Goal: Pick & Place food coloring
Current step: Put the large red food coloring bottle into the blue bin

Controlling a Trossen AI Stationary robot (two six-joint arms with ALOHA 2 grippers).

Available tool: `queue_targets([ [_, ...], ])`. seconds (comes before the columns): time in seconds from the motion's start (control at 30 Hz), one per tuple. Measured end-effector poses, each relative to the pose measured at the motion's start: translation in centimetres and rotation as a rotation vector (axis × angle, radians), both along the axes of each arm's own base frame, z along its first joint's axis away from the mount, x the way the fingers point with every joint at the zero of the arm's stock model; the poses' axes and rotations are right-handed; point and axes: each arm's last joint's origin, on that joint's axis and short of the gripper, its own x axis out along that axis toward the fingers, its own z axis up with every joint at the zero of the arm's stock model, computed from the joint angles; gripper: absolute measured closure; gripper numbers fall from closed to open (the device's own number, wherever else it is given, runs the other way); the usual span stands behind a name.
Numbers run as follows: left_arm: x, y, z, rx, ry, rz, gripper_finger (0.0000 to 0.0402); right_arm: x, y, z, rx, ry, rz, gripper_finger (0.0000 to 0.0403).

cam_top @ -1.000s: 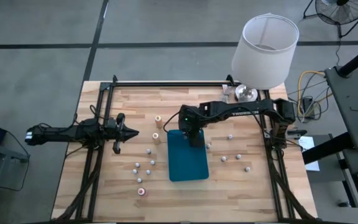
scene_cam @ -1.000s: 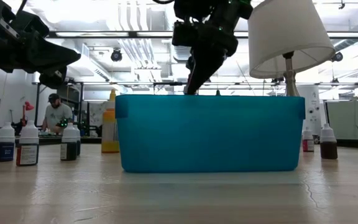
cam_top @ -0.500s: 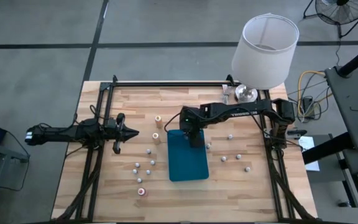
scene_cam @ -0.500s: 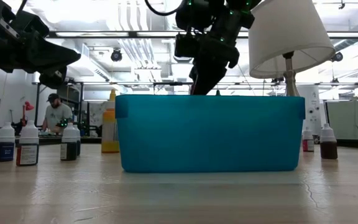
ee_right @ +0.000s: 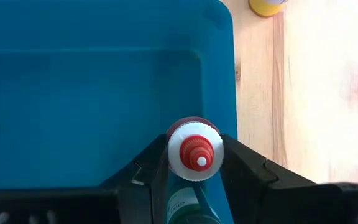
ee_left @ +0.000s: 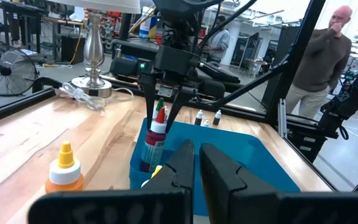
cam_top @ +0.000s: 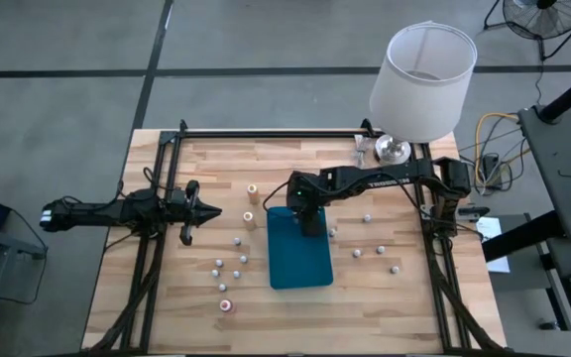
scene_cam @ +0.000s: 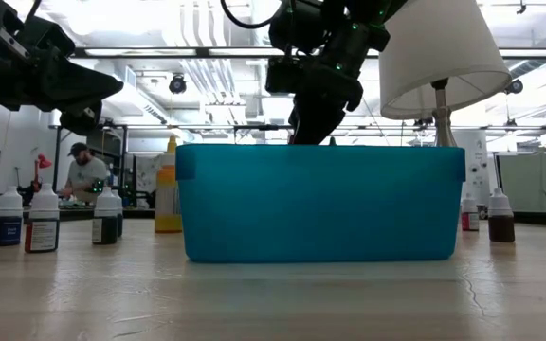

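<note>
One red-capped food coloring bottle (ee_right: 194,154), upright, is hanging clamped in the right hand (ee_right: 194,163) directly above the teal tray (ee_right: 73,93)'s corner; left hand (cam_top: 202,209) is waiting, fingers nearly closed, empty.

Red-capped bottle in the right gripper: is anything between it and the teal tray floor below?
Nothing visible. The right gripper holds the red-capped bottle upright over a corner of the teal tray, beside other bottles; the left wrist view shows the bottle already inside the rim. The left gripper waits at the table's left.

Grey concrete floor (cam_top: 67,59), a standing fan (cam_top: 543,15), ceiling lights (scene_cam: 207,19) overhead.
</note>
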Motion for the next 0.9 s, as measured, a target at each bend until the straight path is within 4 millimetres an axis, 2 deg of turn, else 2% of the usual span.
queue_targets([
  [0.3,0.00,0.00,-0.02,0.000,0.001,0.000,0.0402,0.02,0.00,-0.01,-0.001,-0.003,0.003,0.0287],
  [0.63,0.00,0.00,-0.01,0.000,0.000,0.000,0.0402,0.01,-0.06,0.00,0.009,-0.004,-0.018,0.0247],
  [0.9,0.00,0.00,-0.01,0.000,0.000,0.000,0.0402,-0.09,-0.07,0.14,0.009,-0.002,-0.020,0.0232],
])
